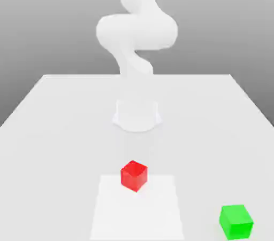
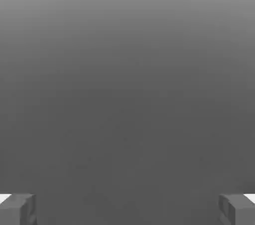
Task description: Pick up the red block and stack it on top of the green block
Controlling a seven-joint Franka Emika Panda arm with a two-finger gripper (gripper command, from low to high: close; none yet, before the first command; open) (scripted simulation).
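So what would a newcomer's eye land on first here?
Probably the red block, vivid against all the white, at the far edge of a bright white patch on the table. Next, the green block, near the exterior view's bottom right corner. Then the pale arm, rising behind the red block to the top of the exterior view.

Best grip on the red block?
Take the red block from above, tool turned to match, closing on two opposite upright sides. It sits flat but angled, one upright edge toward the exterior view; nothing stands against it, so either pair should probably do.
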